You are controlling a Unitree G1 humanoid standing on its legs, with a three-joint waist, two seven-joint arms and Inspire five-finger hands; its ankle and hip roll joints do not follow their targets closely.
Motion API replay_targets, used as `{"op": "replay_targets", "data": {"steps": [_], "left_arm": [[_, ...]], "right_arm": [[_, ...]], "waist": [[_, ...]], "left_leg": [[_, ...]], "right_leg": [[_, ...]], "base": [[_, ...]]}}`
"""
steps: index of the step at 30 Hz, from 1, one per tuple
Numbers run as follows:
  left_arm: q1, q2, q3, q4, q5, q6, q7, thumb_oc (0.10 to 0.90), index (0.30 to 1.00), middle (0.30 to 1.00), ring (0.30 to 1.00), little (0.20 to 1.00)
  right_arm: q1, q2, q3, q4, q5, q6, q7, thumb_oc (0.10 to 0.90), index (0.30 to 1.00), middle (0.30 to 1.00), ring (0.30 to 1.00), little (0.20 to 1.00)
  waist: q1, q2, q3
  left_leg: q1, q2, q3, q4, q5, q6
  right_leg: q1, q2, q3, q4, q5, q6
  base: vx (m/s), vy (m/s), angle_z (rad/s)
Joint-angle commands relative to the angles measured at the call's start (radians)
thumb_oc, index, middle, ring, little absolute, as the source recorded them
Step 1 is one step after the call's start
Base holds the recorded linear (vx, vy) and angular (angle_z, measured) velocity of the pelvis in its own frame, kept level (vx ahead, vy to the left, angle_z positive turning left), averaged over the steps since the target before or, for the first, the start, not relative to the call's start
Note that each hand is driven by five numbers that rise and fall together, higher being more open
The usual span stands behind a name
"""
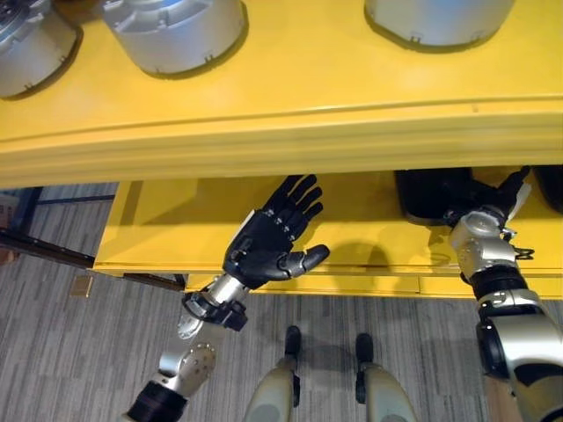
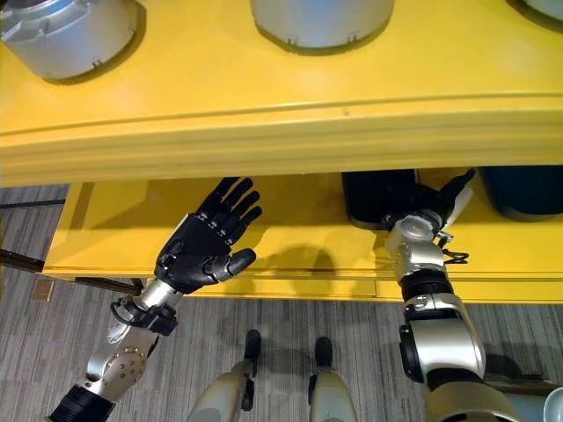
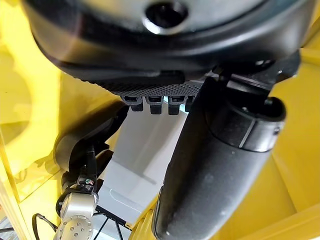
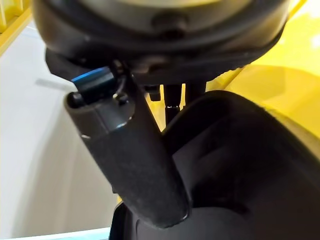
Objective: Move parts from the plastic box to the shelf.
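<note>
Reaching under the upper board of the bright yellow metal shelf [image 1: 290,132], the right robot hand [image 1: 506,198] presses against a black rounded part [image 1: 435,195] on the lower board; its thumb lies across the dark surface in the right wrist view, but whether the fingers grip cannot be told. Left robot hand [image 1: 268,242] hovers well apart from that part, palm down, fingers straight and spread, holding nothing. Three silver-grey round metal parts [image 1: 176,31] sit on the upper board.
</note>
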Motion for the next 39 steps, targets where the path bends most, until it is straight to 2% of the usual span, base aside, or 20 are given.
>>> {"op": "replay_targets", "data": {"steps": [1,5,16,21,26,35,39], "left_arm": [[-0.044,-0.038,0.035,-0.087,-0.016,-0.075,-0.054,0.9,1.0,1.0,1.0,1.0],[-0.026,-0.046,0.041,-0.097,-0.002,-0.076,-0.058,0.9,1.0,1.0,1.0,1.0],[0.005,-0.075,0.043,-0.114,-0.002,-0.102,-0.055,0.9,1.0,1.0,1.0,1.0],[0.033,-0.087,0.052,-0.123,0.005,-0.119,-0.06,0.9,1.0,1.0,1.0,1.0],[0.075,-0.098,0.056,-0.145,0.021,-0.132,-0.069,0.9,1.0,1.0,1.0,1.0],[0.117,-0.104,0.073,-0.15,0.031,-0.157,-0.071,0.9,1.0,1.0,1.0,1.0],[0.126,-0.107,0.077,-0.151,0.04,-0.169,-0.074,0.9,1.0,1.0,1.0,1.0]], "right_arm": [[0.049,0.031,-0.002,-0.083,0.002,-0.051,0.005,0.9,1.0,1.0,1.0,1.0],[0.109,0.067,-0.008,-0.244,-0.026,-0.044,0.006,0.9,1.0,1.0,1.0,1.0],[0.214,0.131,-0.003,-0.485,-0.027,-0.065,-0.002,0.9,1.0,1.0,1.0,1.0],[0.292,0.149,-0.004,-0.597,-0.038,-0.077,0.041,0.9,1.0,1.0,1.0,1.0],[0.439,0.173,0.019,-0.752,-0.073,-0.112,0.104,0.9,1.0,1.0,1.0,1.0],[0.593,0.189,0.056,-0.859,-0.071,-0.158,0.207,0.9,1.0,1.0,1.0,1.0],[0.629,0.193,0.054,-0.884,-0.098,-0.197,0.204,0.9,1.0,1.0,1.0,1.0]], "waist": [[-0.001,-0.016,-0.008],[-0.019,-0.016,-0.01],[-0.051,-0.012,-0.012],[-0.067,-0.008,-0.02],[-0.094,-0.014,-0.032],[-0.123,-0.028,-0.058],[-0.132,-0.032,-0.065]], "left_leg": [[0.023,0.004,-0.018,0.03,-0.05,0.004],[0.026,0.005,-0.01,0.028,-0.05,0.006],[0.028,0.009,0.008,0.023,-0.049,0.008],[0.03,0.008,0.018,0.021,-0.05,0.009],[0.036,0.007,0.032,0.016,-0.051,0.012],[0.054,0.005,0.054,0.003,-0.057,0.014],[0.063,0.004,0.062,0.001,-0.06,0.015]], "right_leg": [[0.062,-0.044,0.026,-0.03,-0.005,0.005],[0.059,-0.041,0.039,-0.029,-0.003,0.005],[0.047,-0.037,0.064,-0.026,-0.001,0.005],[0.043,-0.037,0.077,-0.024,-0.002,0.006],[0.043,-0.036,0.097,-0.033,0.005,0.014],[0.062,-0.042,0.117,-0.068,0.02,0.027],[0.069,-0.042,0.122,-0.074,0.022,0.029]], "base": [[0.01,0.03,-0.06],[0.0,0.01,-0.03],[0.0,0.023,-0.07],[0.01,0.045,-0.02],[0.0,0.042,-0.01],[-0.01,0.031,-0.07],[-0.02,0.038,-0.03]]}}
